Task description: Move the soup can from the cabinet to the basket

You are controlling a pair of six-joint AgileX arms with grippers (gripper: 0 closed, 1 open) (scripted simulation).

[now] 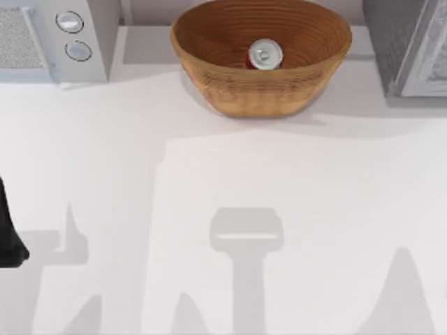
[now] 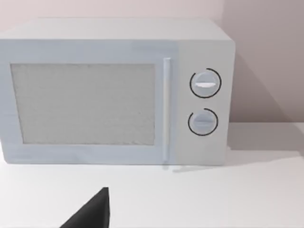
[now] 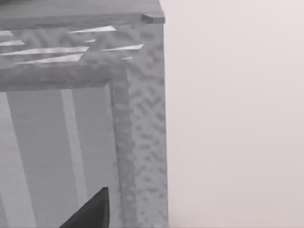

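Soup can (image 1: 265, 54) stands upright inside the basket (image 1: 209, 63), upper centre of the top view. Our grippers are empty. Risk: an arm sweeping back could nudge the basket.

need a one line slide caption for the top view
Soup can resting inside the woven basket at the table's far edge, between the white microwave and the grey cabinet.

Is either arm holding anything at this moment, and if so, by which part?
Nothing is held. The soup can sits upright inside the basket, with no arm near it; the left arm is at the table's left edge.
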